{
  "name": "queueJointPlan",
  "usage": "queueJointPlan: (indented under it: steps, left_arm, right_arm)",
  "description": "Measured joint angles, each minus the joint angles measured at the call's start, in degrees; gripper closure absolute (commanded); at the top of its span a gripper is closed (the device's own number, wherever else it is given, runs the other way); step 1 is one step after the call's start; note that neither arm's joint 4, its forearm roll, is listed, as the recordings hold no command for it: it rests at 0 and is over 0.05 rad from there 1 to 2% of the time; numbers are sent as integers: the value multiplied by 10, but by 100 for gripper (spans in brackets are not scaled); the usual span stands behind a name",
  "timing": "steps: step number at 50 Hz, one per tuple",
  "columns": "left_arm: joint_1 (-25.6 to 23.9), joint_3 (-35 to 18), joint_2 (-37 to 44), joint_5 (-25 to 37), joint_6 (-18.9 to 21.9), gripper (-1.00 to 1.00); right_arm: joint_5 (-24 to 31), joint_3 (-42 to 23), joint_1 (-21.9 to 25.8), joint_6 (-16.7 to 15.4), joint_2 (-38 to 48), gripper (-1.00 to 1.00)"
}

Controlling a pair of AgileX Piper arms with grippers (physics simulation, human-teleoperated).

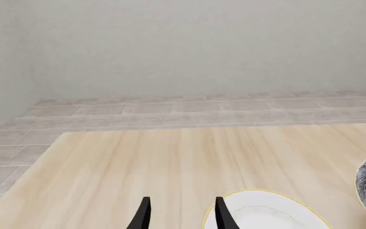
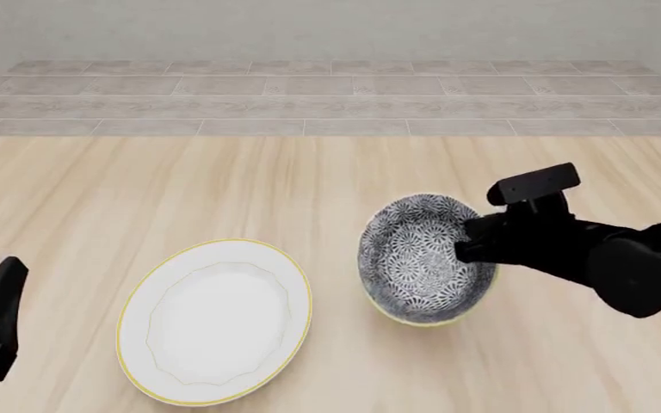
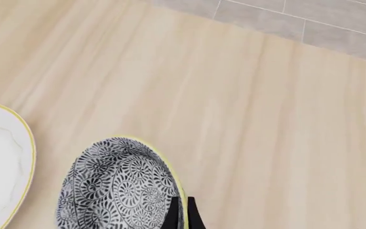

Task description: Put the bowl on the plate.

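Right gripper (image 3: 181, 212) pinches the bowl's (image 2: 416, 258) right rim — bowl tilted, just beside the plate (image 2: 216, 320).

A bare simulated test room is shown rather than a furnished home. A pale wooden tabletop (image 2: 307, 189) is set on a floor of grey-beige tiles (image 2: 330, 103), and beyond the tabletop's far edge a plain, featureless light grey wall (image 2: 330, 26) is seen.

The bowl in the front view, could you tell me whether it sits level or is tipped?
Tipped. The bowl leans with its patterned inside turned toward the camera, and the right hand is closed on its rim.
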Motion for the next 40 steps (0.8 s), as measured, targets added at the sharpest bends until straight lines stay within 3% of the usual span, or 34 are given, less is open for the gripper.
queueJointPlan:
  steps: [20,40]
  left_arm:
    - [0,0,-1,2,1,-100]
    - [2,0,-4,3,0,-100]
  right_arm:
    - [91,-65,21,53,-18,100]
    - [153,-118,79,128,-11,100]
